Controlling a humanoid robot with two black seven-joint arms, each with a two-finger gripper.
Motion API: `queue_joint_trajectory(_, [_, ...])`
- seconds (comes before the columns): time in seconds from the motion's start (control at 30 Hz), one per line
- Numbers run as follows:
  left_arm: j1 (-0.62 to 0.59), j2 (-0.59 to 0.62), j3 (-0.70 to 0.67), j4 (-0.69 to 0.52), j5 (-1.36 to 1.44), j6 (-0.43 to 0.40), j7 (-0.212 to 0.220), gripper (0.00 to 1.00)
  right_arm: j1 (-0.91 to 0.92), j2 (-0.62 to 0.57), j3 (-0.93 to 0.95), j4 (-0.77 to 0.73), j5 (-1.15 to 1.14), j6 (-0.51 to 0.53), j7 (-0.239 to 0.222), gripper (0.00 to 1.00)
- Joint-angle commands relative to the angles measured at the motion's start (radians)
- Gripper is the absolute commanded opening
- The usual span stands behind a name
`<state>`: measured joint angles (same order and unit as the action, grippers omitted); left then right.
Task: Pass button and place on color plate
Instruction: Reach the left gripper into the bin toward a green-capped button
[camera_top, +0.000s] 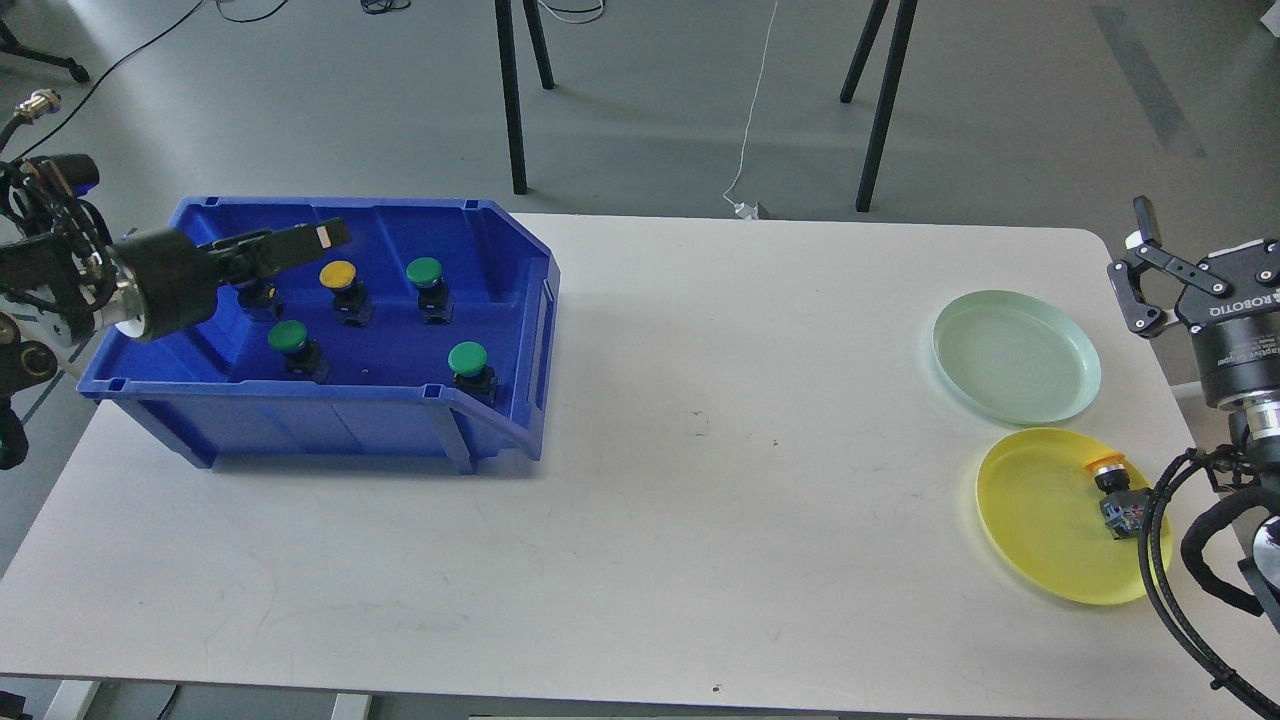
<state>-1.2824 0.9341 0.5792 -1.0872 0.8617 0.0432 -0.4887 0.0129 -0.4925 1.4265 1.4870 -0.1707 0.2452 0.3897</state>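
An orange-capped button (1112, 482) lies on its side on the yellow plate (1030, 520) at the right; the pale green plate (1015, 355) behind it holds nothing. In the blue bin (300, 410) stand a yellow-capped button (338, 273) and three green-capped ones (424, 271) (291, 337) (467, 357). My left gripper (300, 245) reaches in from the left over the bin's back left part, seen side-on, with a dark button body partly hidden under it. My right gripper (1200, 262) is open and empty, raised at the table's right edge beyond the green plate.
The white table (700, 450) spreads between the bin and the plates. Black stand legs (510, 100) rise behind the table's far edge. My right arm's cables (1165, 540) loop over the yellow plate's right rim.
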Motion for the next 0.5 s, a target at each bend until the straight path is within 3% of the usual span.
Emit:
queue_joint_trajectory(0.0, [-0.021,-0.003,0.122,0.030,0.075,0.035,0.000,0.97,-0.001,0.002,-0.001,-0.016,0.000,0.002,0.000,0.99])
queue_joint_trajectory(0.33, [-0.021,-0.072,0.205,0.138,0.123,0.032,0.000,0.97,-0.016,0.002,0.000,-0.017,0.000,0.002,0.000,0.99])
queue_joint_trajectory(0.47, [-0.026,-0.093,0.214,0.174,0.126,-0.008,0.000,0.96,-0.028,0.003,-0.001,-0.016,0.000,0.000,0.000,0.99])
